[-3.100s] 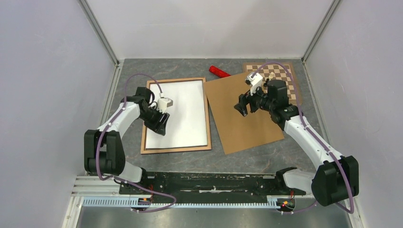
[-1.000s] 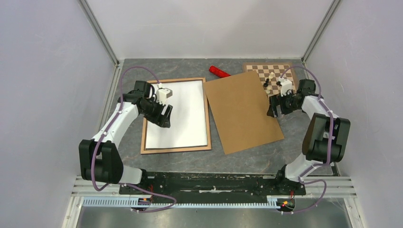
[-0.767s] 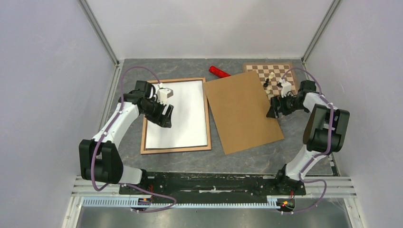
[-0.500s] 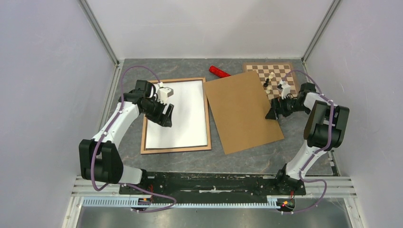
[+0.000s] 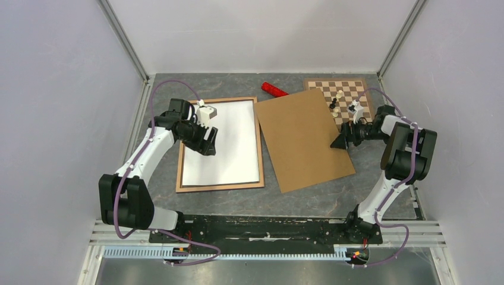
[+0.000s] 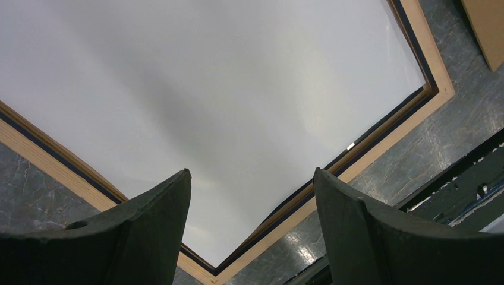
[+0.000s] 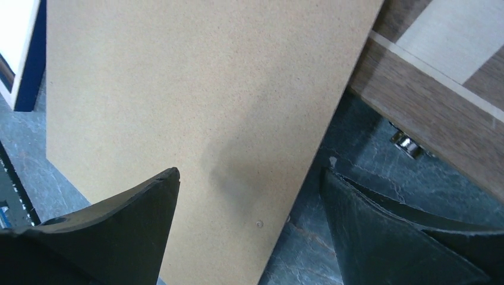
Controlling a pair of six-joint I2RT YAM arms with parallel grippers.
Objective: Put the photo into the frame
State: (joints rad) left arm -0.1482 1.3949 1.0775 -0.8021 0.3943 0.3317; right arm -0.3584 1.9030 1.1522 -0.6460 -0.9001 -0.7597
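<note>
Left arm: reaches forward and inward, elbow bent. Left hand (image 5: pixel 205 145) hangs over the near-left part of the large white-backed rectangular photo (image 5: pixel 232 139). Its fingers (image 6: pixel 148 225) are spread, with nothing between them. They do not touch the sheet.

Right arm: folded back sharply, forearm pointing inward. Right hand (image 5: pixel 339 142) sits low at the right edge of the plain brown fibreboard panel (image 5: pixel 300 139). It is spread too; in the wrist view one finger is over the panel (image 7: pixel 196 89) and the other over bare counter. Nothing is pinched.

The photo lies white side up inside the thin rectangular light-brown wooden frame (image 5: pixel 220 186), left of centre. A dark blue inner edge shows along the frame (image 6: pixel 438 89).

The panel lies askew just right of the frame. Its far right edge overlaps the square wooden chessboard (image 5: pixel 347 89). A few black and white chess pieces (image 5: pixel 336 104) stand on the board. A red cylinder (image 5: pixel 274 89) lies beyond the panel.

Surface: grey marbled counter (image 5: pixel 238 83). Plain pale walls enclose it on three sides.
</note>
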